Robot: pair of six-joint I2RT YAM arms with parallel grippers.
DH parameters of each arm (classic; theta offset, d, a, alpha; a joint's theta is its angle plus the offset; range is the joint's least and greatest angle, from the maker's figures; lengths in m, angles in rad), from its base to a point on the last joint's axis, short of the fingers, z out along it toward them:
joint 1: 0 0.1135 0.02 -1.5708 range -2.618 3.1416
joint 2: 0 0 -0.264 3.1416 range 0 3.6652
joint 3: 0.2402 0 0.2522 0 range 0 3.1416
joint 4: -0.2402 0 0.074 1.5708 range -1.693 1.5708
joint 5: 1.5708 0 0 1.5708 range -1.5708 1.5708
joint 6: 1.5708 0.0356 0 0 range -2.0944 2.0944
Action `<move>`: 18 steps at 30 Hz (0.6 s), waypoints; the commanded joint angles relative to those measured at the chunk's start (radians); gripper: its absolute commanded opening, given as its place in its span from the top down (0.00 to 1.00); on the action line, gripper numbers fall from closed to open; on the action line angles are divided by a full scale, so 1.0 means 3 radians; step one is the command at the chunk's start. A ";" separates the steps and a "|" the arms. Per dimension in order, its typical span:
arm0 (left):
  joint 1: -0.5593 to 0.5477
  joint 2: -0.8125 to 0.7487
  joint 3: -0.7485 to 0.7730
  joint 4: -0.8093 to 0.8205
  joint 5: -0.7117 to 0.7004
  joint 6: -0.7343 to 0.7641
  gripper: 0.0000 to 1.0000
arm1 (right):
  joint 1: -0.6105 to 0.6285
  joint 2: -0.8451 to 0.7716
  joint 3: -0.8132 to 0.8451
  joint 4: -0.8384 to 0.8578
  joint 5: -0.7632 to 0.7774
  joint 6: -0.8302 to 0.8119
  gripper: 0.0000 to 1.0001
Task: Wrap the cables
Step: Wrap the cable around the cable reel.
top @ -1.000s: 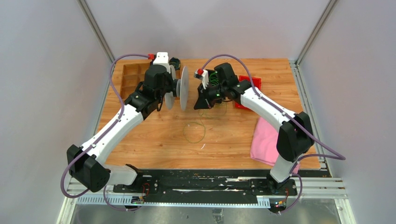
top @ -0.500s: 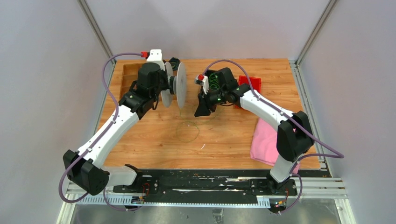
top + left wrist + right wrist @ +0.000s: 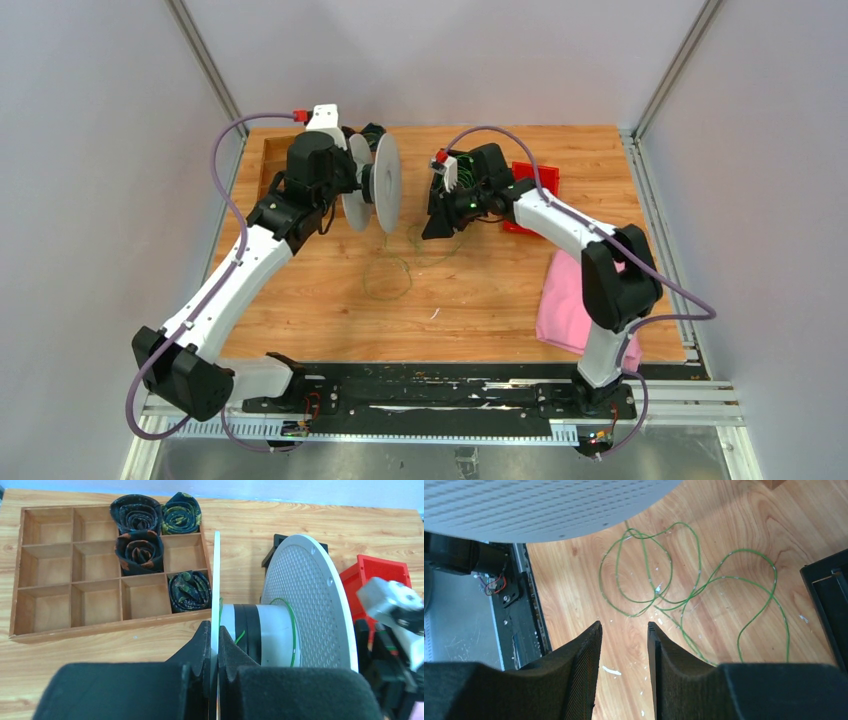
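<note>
- Cables (image 3: 658, 598): thin green loops, loose on the tabletop (image 3: 480, 300) beneath the spool (image 3: 305, 605); one strand runs round its hub.
- Left gripper (image 3: 214, 636): clenched on the spool's thin flange, spool held on edge.
- Right gripper (image 3: 624, 630): fingers parted, nothing between them, poised above the loops.

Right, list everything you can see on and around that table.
spool: one, grey-white, held up over the table
cables: green thin loops, count unclear, on the table below the spool
tray: one, wooden, far left corner
rolled cloths: four, dark, in tray compartments
bin: one, red, far right
cloth: one, pink, near right
table: one, wooden
left gripper: black, shut on the spool's flange
right gripper: black, open, empty
</note>
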 commanded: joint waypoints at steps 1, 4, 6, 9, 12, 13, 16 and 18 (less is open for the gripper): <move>0.0057 -0.0128 0.0181 0.0165 0.0100 -0.0107 1.00 | -0.0013 0.0286 -0.0085 0.0568 -0.0142 0.0450 0.61; 0.0088 -0.0127 0.0184 0.0164 0.0129 -0.0131 0.99 | -0.0003 0.0384 -0.0151 0.0909 -0.0209 0.0698 0.61; 0.0099 -0.0114 0.0196 0.0161 0.0153 -0.0151 1.00 | 0.0023 0.0441 -0.0208 0.1088 -0.0242 0.0757 0.59; 0.0108 -0.0091 0.0213 0.0160 0.0193 -0.0182 1.00 | 0.0064 0.0568 -0.0210 0.1149 -0.0239 0.0750 0.58; 0.0117 -0.0079 0.0225 0.0162 0.0200 -0.0191 1.00 | 0.0070 0.0654 -0.0219 0.1230 -0.0251 0.0776 0.58; 0.0127 -0.0077 0.0226 0.0161 0.0198 -0.0190 1.00 | 0.0069 0.0661 -0.0226 0.1238 -0.0262 0.0764 0.58; 0.0141 -0.0080 0.0220 0.0177 0.0179 -0.0192 1.00 | 0.0066 0.0567 -0.0344 0.1303 -0.0233 0.0705 0.58; 0.0151 -0.0080 0.0218 0.0180 0.0168 -0.0189 1.00 | 0.0071 0.0434 -0.0468 0.1308 -0.0181 0.0638 0.58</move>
